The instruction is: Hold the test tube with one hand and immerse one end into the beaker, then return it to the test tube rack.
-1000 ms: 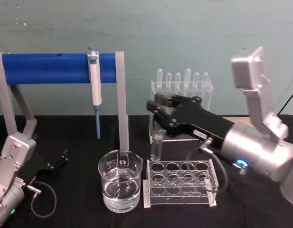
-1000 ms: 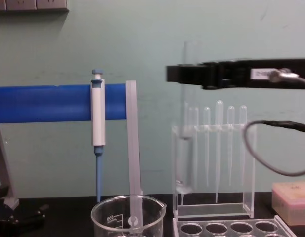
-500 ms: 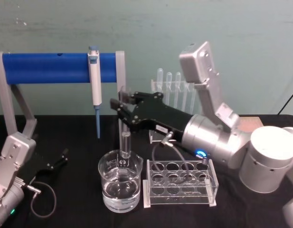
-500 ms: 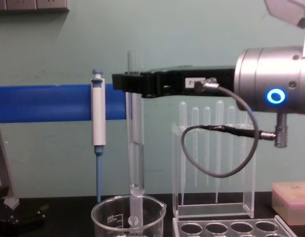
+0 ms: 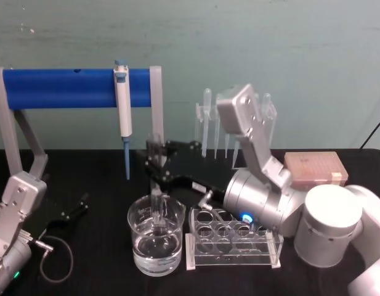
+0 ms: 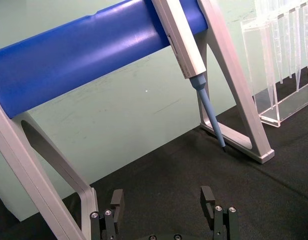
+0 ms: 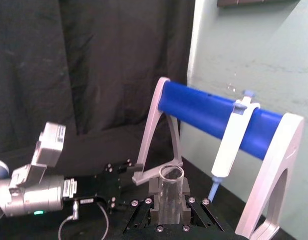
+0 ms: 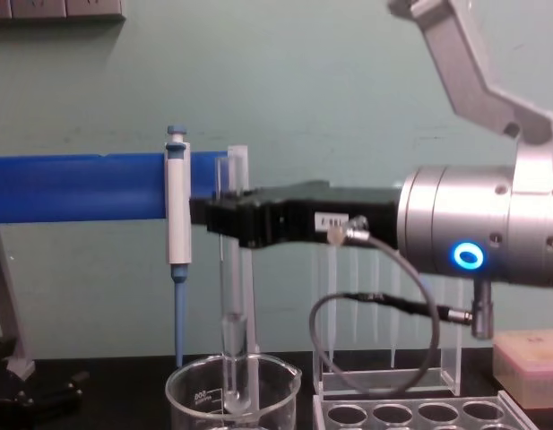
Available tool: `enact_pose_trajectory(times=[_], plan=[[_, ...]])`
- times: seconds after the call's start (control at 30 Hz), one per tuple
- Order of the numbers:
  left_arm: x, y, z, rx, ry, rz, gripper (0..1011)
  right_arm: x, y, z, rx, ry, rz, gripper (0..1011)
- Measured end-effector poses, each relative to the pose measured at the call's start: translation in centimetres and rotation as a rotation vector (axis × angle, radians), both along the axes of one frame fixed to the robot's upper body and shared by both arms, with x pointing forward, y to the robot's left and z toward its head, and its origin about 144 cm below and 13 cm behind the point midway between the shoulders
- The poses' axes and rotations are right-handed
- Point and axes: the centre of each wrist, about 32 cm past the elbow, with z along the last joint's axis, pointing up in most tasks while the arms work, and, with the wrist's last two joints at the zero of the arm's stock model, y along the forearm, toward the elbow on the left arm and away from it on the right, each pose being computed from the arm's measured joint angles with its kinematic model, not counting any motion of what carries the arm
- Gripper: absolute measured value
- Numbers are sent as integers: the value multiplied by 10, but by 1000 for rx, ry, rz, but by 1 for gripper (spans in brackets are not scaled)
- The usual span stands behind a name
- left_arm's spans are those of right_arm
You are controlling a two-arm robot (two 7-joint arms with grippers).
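Observation:
My right gripper (image 5: 154, 161) is shut on the test tube (image 5: 156, 206), a clear glass tube held upright over the beaker (image 5: 156, 246). From the chest, the test tube (image 8: 229, 305) hangs from the right gripper (image 8: 215, 218), and its round lower end sits below the rim of the beaker (image 8: 191, 394). I cannot tell whether the end touches the water. In the right wrist view the tube's open rim (image 7: 171, 175) stands between the black jaws. My left gripper (image 6: 162, 200) rests open near the table at the far left (image 5: 76, 209), holding nothing.
A blue bar stand (image 5: 66, 88) with a white-and-blue pipettor (image 5: 122, 105) stands behind the beaker. A clear rack with round holes (image 5: 234, 237) sits right of the beaker. A stand of plastic pipettes (image 5: 208, 123) and a pink box (image 5: 314, 168) are behind the right arm.
The right gripper carried the test tube left from beside the pipette stand to above the beaker, then lowered it so its end went below the rim. The left arm stayed still.

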Motion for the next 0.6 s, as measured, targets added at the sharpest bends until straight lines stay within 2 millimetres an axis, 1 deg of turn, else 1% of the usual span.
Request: enact_pose_trajectory(times=[0.37, 0.6], plan=[[0, 0, 0, 0, 0, 0, 1000, -1, 5, -31, -10, 28, 7, 225], [0, 0, 0, 0, 0, 0, 1000, 0, 5, -42, -12, 36, 1, 225]])
